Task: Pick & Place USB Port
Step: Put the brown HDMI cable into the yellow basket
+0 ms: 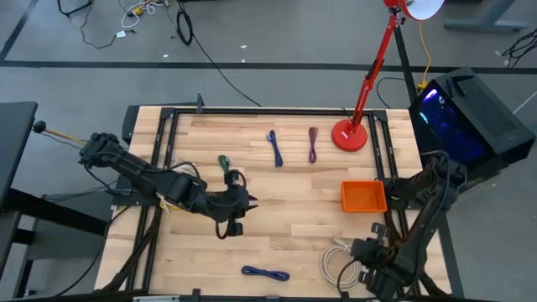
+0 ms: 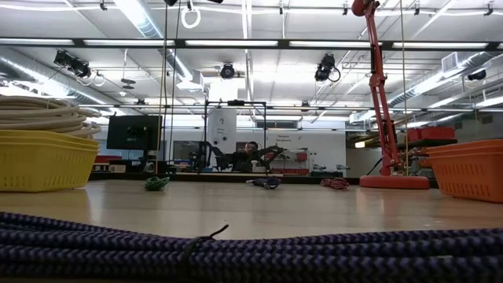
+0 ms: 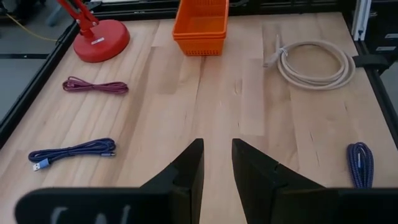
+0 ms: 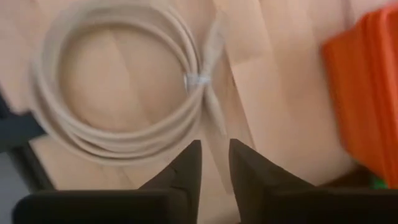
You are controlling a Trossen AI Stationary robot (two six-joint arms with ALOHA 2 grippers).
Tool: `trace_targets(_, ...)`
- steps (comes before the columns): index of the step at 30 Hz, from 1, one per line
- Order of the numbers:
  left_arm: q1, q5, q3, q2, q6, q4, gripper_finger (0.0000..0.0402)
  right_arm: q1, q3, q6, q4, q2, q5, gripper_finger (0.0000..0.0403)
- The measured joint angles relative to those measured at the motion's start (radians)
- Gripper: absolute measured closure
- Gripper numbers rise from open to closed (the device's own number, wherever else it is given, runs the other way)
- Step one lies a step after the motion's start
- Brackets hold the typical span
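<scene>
Braided blue cable (image 2: 251,251) is lying right across the bottom of the low view, nearest the lens. In the high view it's sitting at bottom ctr of the table (image 1: 294,235), loose, w/ nothing touching it.

Just right of it, lower right of the high view, the beige cable coil (image 1: 340,267) is resting flat. The right gripper (image 4: 214,144) is hanging directly over it, fingers parted only a narrow slot and gripping nothing. The tips are lining up near the tied bunch where the strands are running together, prob. because that's the easiest spot to pinch several loops at once. So I'm reading this coil as the USB item being picked now, w/ the grasp not yet made.

Orange basket (image 1: 363,195) is sitting just above the coil in the high view, close by, so it's likely serving as the drop spot w/ a short carry.

Left gripper (image 3: 216,144) is waiting at ctr-left of the high view, pointing toward the basket, fingers a small gap apart, empty, and well apart from the R arm's work area, presumably keeping out of the way.

Farther up: green cable (image 1: 224,162) is lying just above the L arm. A second blue cable (image 1: 275,148) and maroon cable (image 1: 312,144) are lying side by side, upper ctr. Red lamp (image 1: 350,135) is standing upper right beside them.
</scene>
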Motion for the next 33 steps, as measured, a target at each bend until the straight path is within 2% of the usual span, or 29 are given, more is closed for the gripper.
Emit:
trace_targets(2,0.0,-0.003,0.0,0.0,0.003,0.0,0.0314,0.0,-0.048,0.007,0.059,0.0,-0.034,0.0295)
trace_targets(6,0.0,-0.003,0.0,0.0,0.024,-0.001,0.0314,-0.006,-0.111,0.007,0.177,0.0,-0.03,0.0265)
trace_targets(11,0.0,-0.005,0.0,0.0,0.026,-0.001,0.0314,-0.029,-0.136,0.003,0.207,0.0,-0.024,0.0237)
trace_targets(14,0.0,-0.006,0.0,0.0,0.025,-0.001,0.0314,-0.043,-0.145,-0.02,0.209,-0.001,0.033,0.0227)
trace_targets(22,0.0,-0.005,0.0,0.0,0.025,-0.001,0.0314,-0.099,-0.146,-0.114,0.245,-0.002,0.1,0.0218)
trace_targets(30,0.0,-0.006,0.0,0.0,0.026,-0.001,0.0314,-0.119,-0.171,-0.152,0.276,-0.002,0.095,0.0217)
trace_targets(33,0.0,-0.005,0.0,0.0,0.026,-0.001,0.0314,-0.119,-0.229,-0.134,0.363,-0.002,0.054,0.0217)
